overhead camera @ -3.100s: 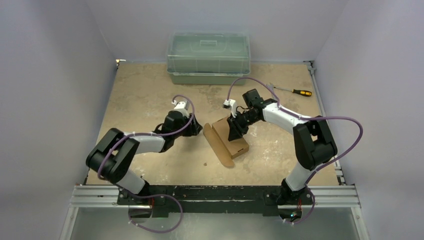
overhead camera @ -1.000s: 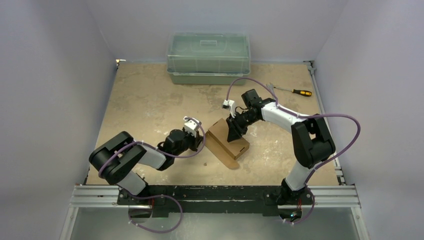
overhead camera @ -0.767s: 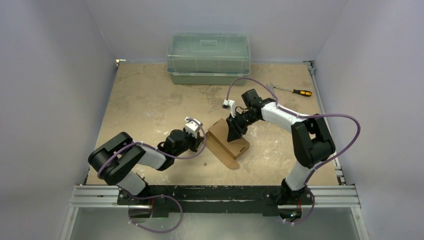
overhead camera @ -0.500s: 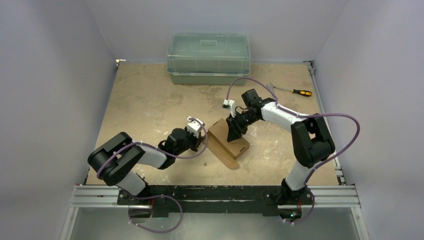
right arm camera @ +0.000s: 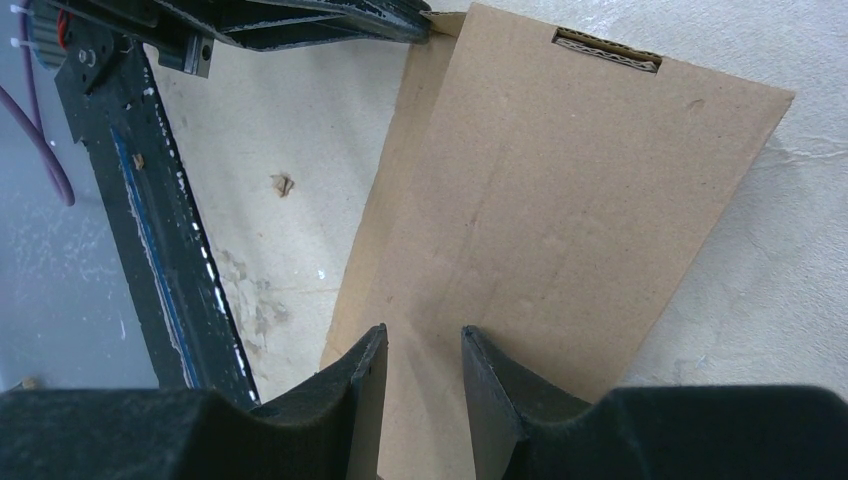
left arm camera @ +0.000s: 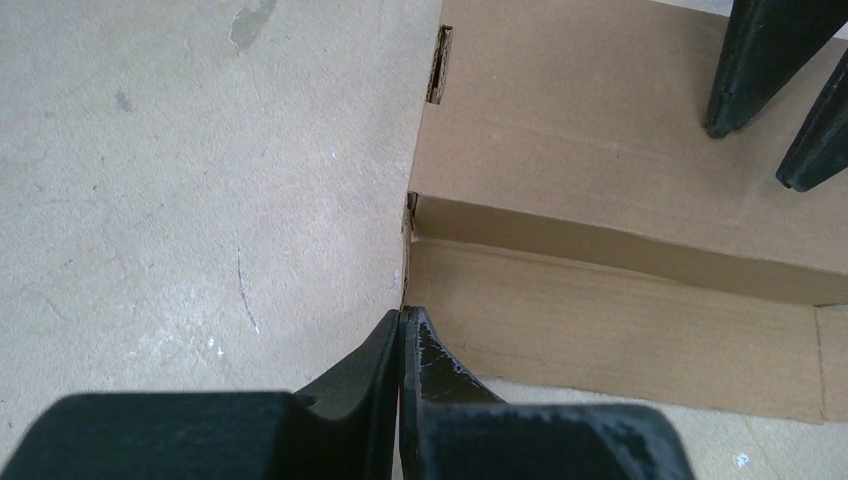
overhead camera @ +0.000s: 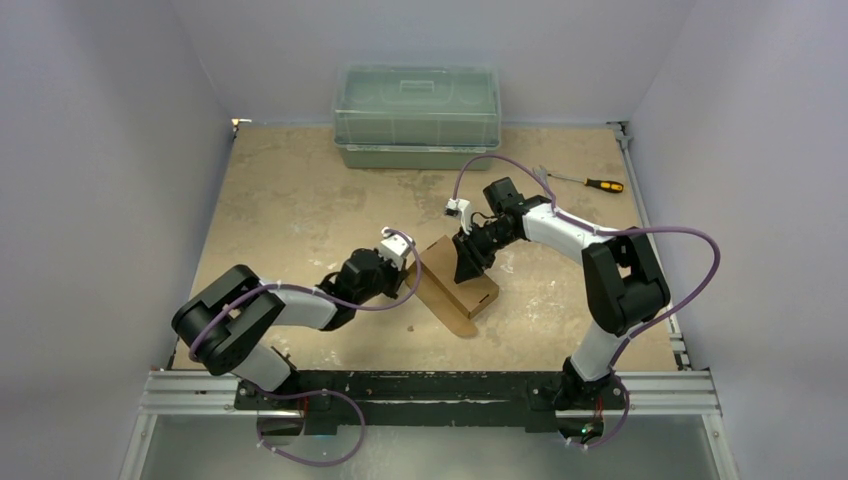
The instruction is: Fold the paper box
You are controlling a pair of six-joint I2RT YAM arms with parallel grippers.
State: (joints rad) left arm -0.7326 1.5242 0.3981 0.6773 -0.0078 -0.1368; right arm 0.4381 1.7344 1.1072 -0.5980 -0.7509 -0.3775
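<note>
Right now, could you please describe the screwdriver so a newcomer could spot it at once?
Start at the green lidded bin at the far edge of the table and look right. The screwdriver lies near the far right corner: a thin metal shaft with a yellow-and-black handle.

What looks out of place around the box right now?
One long flap of the paper box lies flat and untucked, its corner at the tip of the shut left gripper. A small scrap lies nearby; a screwdriver sits loose at far right.
</note>
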